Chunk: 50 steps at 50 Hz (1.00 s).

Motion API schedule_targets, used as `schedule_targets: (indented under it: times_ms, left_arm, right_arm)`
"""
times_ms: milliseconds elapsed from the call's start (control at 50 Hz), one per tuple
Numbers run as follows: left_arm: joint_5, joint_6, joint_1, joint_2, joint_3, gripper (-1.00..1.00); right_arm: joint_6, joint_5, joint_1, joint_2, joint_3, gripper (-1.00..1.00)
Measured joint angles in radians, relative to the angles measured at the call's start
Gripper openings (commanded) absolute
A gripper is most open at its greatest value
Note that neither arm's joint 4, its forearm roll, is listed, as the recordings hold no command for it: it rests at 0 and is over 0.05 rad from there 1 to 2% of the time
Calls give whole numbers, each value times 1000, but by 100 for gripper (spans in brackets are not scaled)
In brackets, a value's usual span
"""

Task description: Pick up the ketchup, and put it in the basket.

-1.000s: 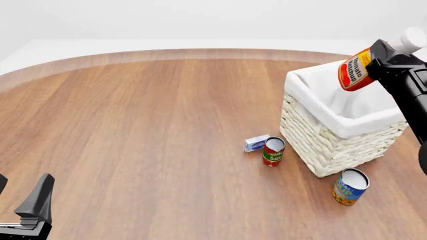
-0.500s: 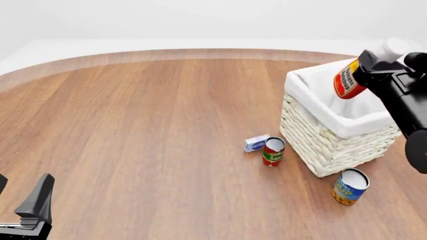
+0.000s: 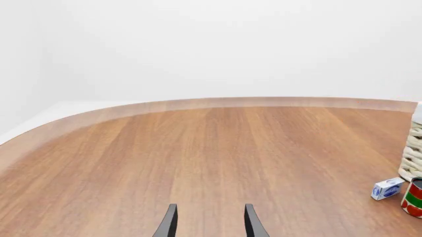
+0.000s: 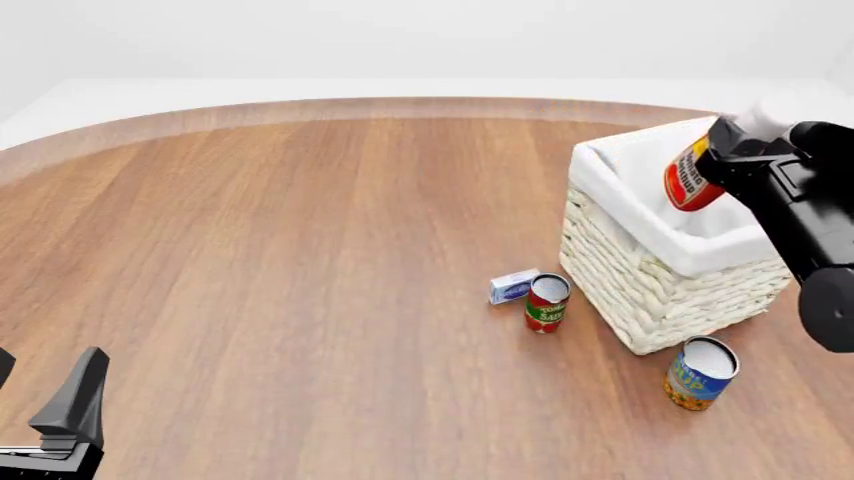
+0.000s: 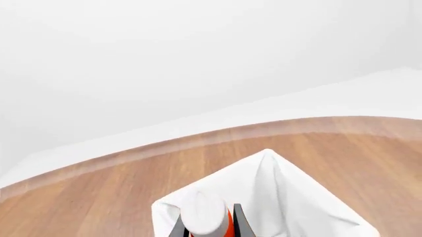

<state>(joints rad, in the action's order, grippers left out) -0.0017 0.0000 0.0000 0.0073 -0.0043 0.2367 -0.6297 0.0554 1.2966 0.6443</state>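
The ketchup (image 4: 689,178), a small red bottle with a white cap and yellow-and-white label, hangs tilted over the open top of the basket (image 4: 641,290), a large cream wicker basket with a white cloth liner. My right gripper (image 4: 727,150) is shut on the ketchup near its cap. In the right wrist view the white cap (image 5: 203,221) sits between the fingers above the liner (image 5: 297,197). My left gripper (image 4: 60,415) stands open and empty at the near left; its fingertips (image 3: 170,222) show in the left wrist view.
A red-and-green tomato sauce can (image 4: 546,303) and a small blue-and-white box (image 4: 513,286) stand just left of the basket. A blue-and-yellow can (image 4: 699,373) stands in front of it. The can (image 3: 414,197) and box (image 3: 387,188) also show in the left wrist view.
My right gripper has moved left and down with the ketchup, bringing it lower over the basket's opening. The left arm has not moved.
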Motion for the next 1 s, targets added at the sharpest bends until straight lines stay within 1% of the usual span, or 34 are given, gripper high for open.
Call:
schedule_targets:
  times_ms: [360, 1000]
  left_arm:
    - [0, 0, 0, 0, 0, 100]
    - [0, 0, 0, 0, 0, 100]
  right_arm:
    - [-27, -16, 6, 23, -19, -100]
    - [-62, -11, 13, 79, -7, -100]
